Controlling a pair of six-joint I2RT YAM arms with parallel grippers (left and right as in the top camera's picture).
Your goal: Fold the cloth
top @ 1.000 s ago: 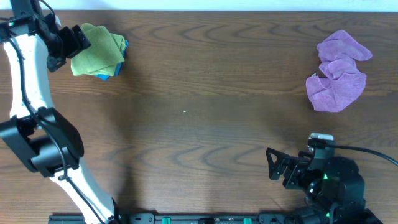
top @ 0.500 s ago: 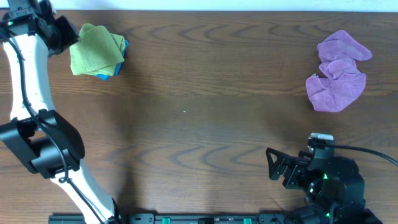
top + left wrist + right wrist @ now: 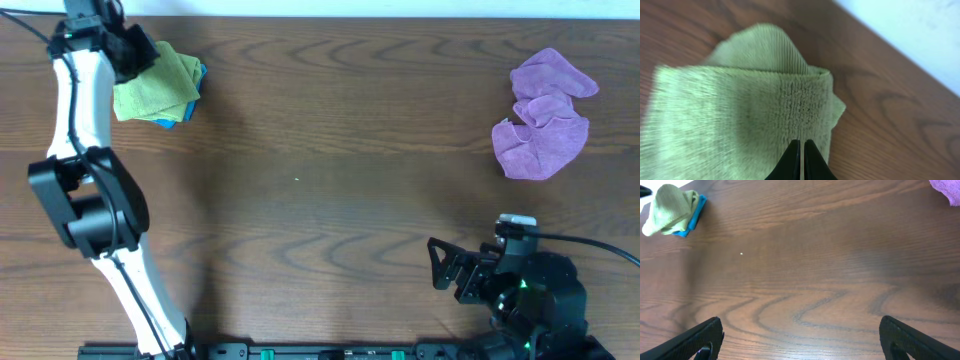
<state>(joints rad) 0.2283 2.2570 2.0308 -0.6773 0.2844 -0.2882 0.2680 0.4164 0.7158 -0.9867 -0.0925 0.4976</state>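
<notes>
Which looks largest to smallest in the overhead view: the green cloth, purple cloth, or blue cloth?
1. purple cloth, crumpled and spread.
2. green cloth, folded, partly hidden by the left arm.
3. blue cloth, only edges showing under the green one.

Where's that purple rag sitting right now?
In the overhead view the purple cloth lies crumpled on the table at its far right, well beyond the right end effector and opposite the green cloth.
</notes>
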